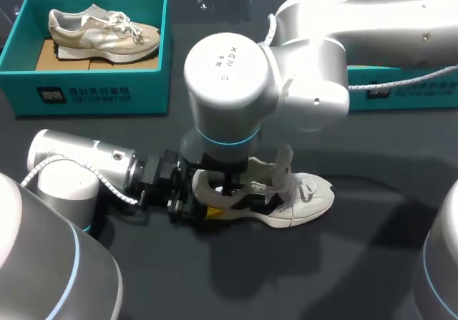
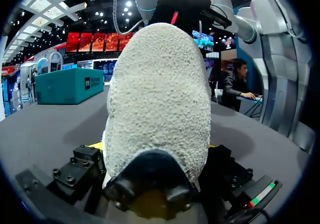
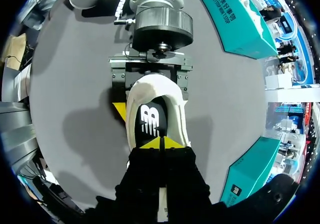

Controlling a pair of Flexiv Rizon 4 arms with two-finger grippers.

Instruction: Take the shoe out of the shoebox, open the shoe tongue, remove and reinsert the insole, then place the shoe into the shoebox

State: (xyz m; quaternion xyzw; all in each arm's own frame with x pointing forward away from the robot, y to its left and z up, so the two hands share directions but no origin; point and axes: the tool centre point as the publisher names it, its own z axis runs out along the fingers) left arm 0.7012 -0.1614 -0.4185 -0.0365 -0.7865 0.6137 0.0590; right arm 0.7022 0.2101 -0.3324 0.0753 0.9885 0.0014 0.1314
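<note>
A white shoe [image 1: 304,198] stands on the dark table with its toe to the right and its tongue [image 1: 285,164] pulled up. My left gripper [image 1: 207,200] lies low on the table with its fingers wide on either side of the heel [image 2: 157,98], gripping it. My right gripper [image 3: 161,143] comes straight down into the shoe's mouth. Its yellow tips are shut together on the black insole [image 3: 150,121], which lies in the heel. I cannot tell whether they pinch it. One yellow tip of the left gripper [image 3: 120,111] shows beside the heel.
A teal shoebox [image 1: 93,94] at the back left holds a second, beige shoe [image 1: 104,32]. Another teal box [image 1: 408,94] stands at the back right, mostly behind my right arm. Dark table lies bare in front of the shoe.
</note>
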